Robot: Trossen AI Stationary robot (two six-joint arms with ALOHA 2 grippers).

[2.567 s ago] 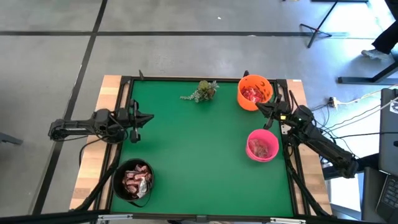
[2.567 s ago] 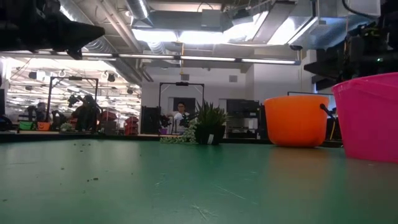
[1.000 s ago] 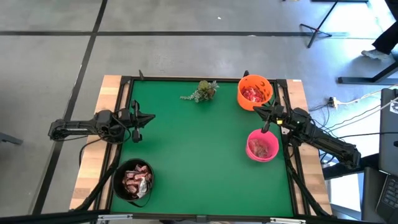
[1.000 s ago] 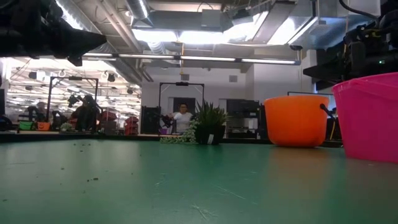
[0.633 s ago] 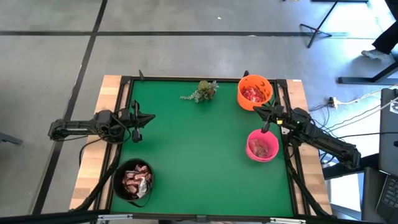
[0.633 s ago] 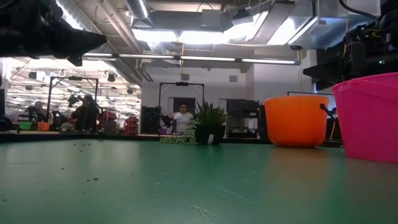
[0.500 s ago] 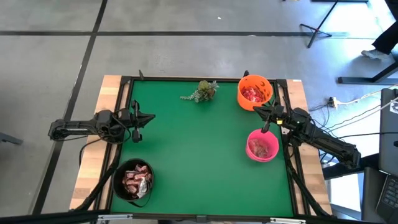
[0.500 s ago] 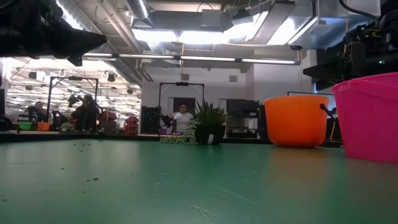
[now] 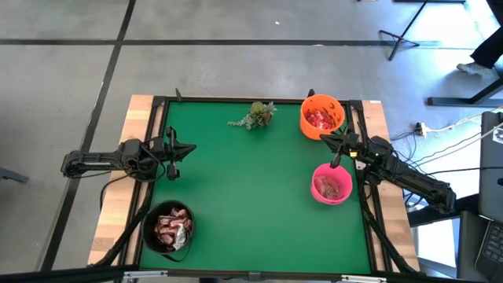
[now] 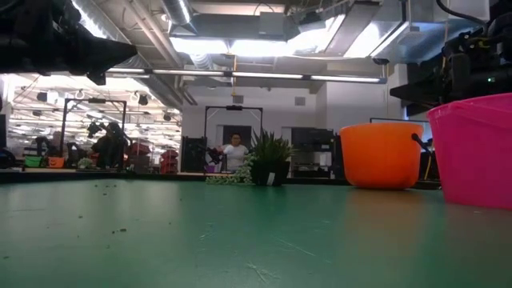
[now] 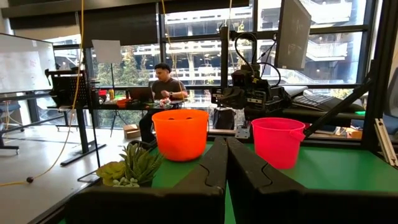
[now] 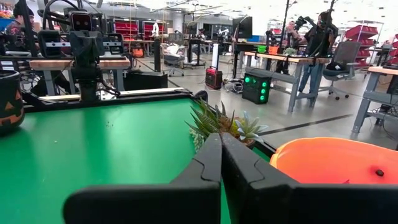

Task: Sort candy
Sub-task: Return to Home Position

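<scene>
Right hand sunk lower; left hand sunk slightly too

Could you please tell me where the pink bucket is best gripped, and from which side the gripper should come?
Probably by the rim of the pink bucket, from straight above, one finger inside the wall and one outside. It stands upright and open-topped, and its body looks too wide to span. The rim side nearest the right gripper, shut beside it, seems handiest.

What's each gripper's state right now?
Left dark two-finger gripper: closed, empty, at the green table's left edge.
Right dark two-finger gripper: closed, empty, near the orange plastic bucket.
</scene>
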